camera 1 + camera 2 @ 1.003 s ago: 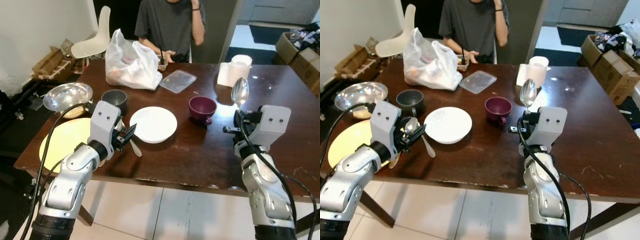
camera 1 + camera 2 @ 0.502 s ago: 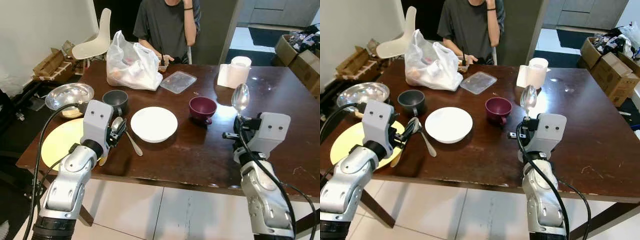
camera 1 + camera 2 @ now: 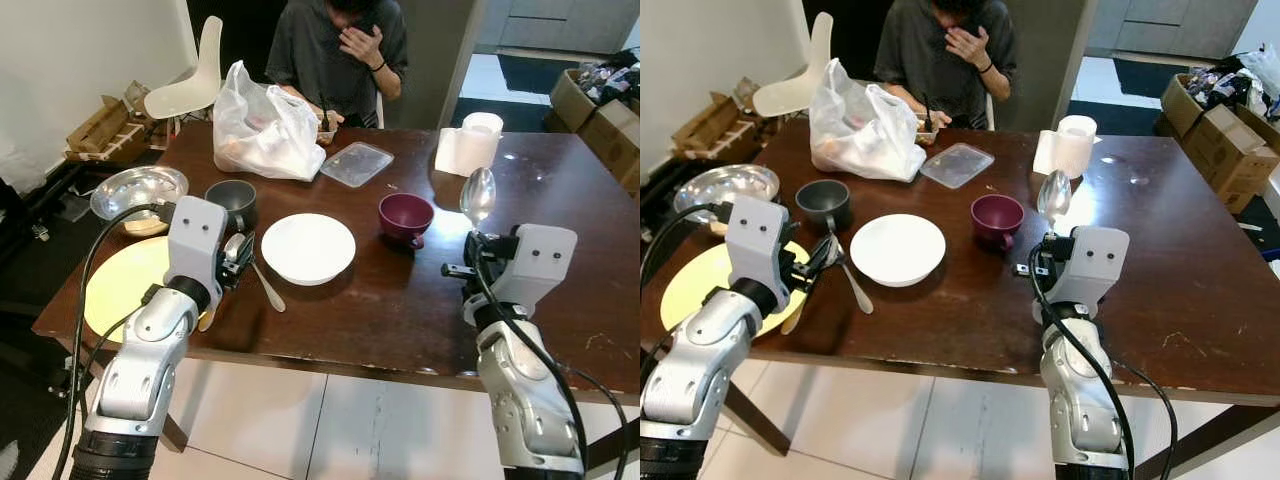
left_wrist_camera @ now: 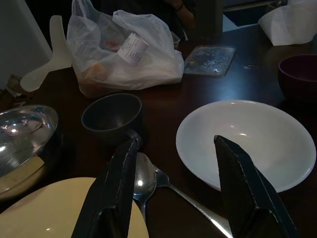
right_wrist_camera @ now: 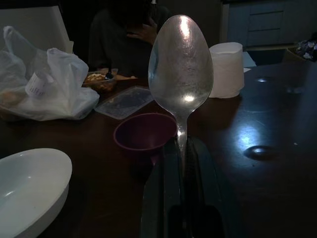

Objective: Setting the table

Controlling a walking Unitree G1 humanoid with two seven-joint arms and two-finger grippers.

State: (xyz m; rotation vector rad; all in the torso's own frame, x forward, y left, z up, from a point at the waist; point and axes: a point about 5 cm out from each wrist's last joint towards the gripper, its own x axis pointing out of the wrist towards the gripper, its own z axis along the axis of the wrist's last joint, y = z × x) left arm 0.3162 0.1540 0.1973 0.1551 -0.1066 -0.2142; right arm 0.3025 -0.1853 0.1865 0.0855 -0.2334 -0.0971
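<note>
A metal spoon (image 3: 266,287) lies on the dark wooden table (image 3: 380,310) between a white bowl (image 3: 308,247) and a yellow plate (image 3: 122,287). My left gripper (image 3: 240,262) hovers open just over that spoon's bowl end. In the left wrist view its fingers (image 4: 116,191) stand wide apart, with the spoon (image 4: 144,181) low between them. My right gripper (image 3: 478,250) is shut on a second spoon (image 3: 478,195), held upright to the right of a maroon cup (image 3: 405,215). In the right wrist view this spoon (image 5: 181,69) stands up from the closed fingers.
A grey mug (image 3: 232,200) and a steel bowl (image 3: 137,190) stand behind my left gripper. Farther back are a white plastic bag (image 3: 262,130), a clear lid (image 3: 355,163) and a paper roll (image 3: 467,143). A person (image 3: 340,50) sits at the far side.
My left gripper has drawn back a little to the left and now sits over the spoon's bowl end. The person's hand has moved. The right arm has barely shifted.
</note>
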